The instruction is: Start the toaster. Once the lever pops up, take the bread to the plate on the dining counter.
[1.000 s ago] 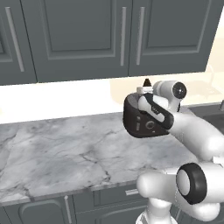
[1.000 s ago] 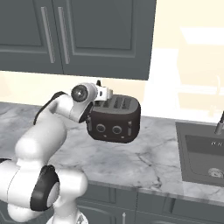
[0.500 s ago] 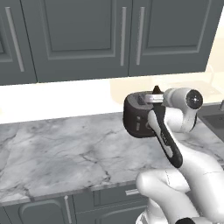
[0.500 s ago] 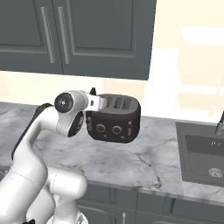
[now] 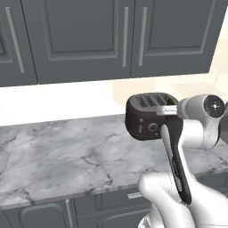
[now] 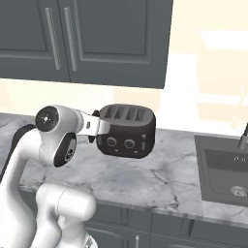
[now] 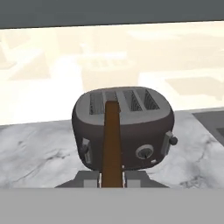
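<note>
The toaster [image 7: 131,127] is dark brown-black with several slots on top and a round knob [image 7: 144,152] on its near face. It stands on the marble worktop [image 5: 67,151], and also appears as the toaster [image 5: 144,118] and the toaster [image 6: 128,131] in the base views. My gripper [image 7: 112,178] is shut on the bread [image 7: 112,140], a dark brown slice held edge-on in front of the toaster and clear of the slots. In the base views my hand sits level with the toaster's end. The plate and the dining counter are out of view.
Dark grey wall cabinets [image 5: 89,35] hang above the worktop. A dark sink [image 6: 223,169] with a faucet [image 6: 243,138] lies to the toaster's right. My white arm's elbow [image 6: 53,133] bulks up beside the toaster.
My hand has drawn back and down from above the toaster's slots to a spot beside its end, with the bread still gripped. The elbow has swung wide. The toaster has stayed put.
</note>
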